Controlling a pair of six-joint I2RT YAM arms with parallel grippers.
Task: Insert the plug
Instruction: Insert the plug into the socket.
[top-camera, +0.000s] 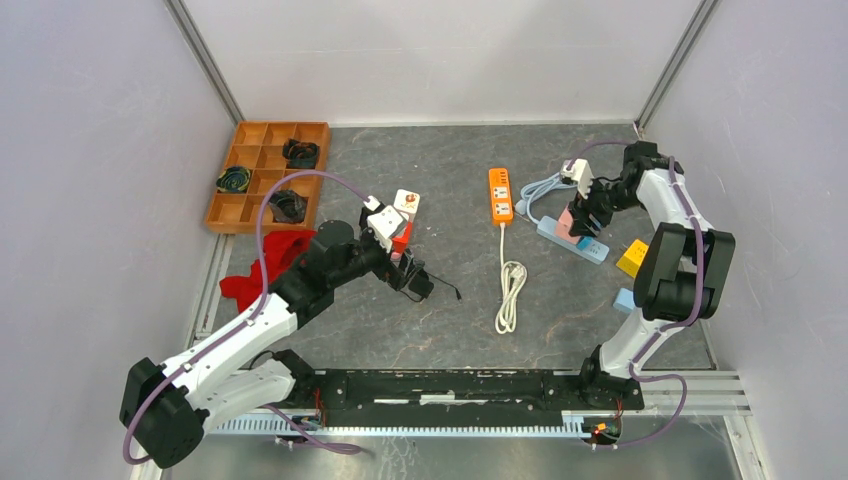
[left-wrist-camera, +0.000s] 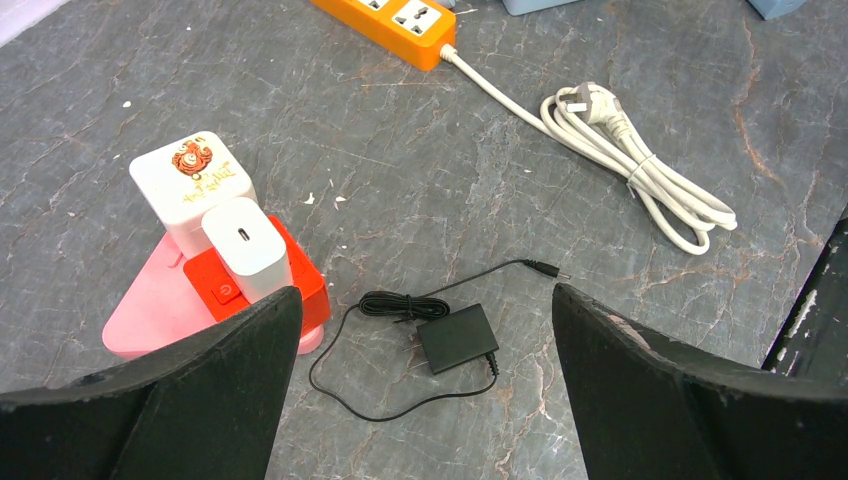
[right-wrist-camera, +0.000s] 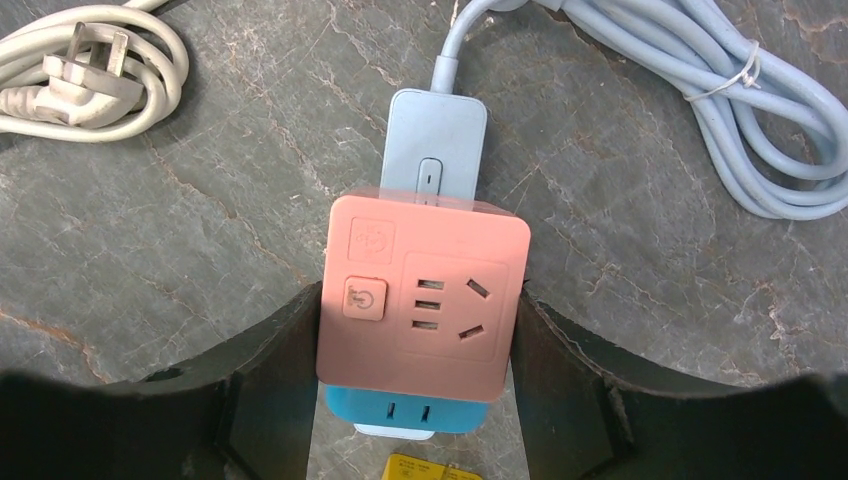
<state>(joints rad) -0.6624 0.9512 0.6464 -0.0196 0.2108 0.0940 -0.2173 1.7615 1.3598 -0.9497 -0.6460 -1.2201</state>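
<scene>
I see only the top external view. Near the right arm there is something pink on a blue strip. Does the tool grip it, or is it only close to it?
Observer: In the right wrist view, the right tool has its fingers against both sides of the pink adapter, which sits on the blue power strip.
Operator: And at the other arm, what lies below?
Observer: In the left wrist view, below the open left tool, a black charger lies unplugged, with its thin cable loose on the table.
</scene>
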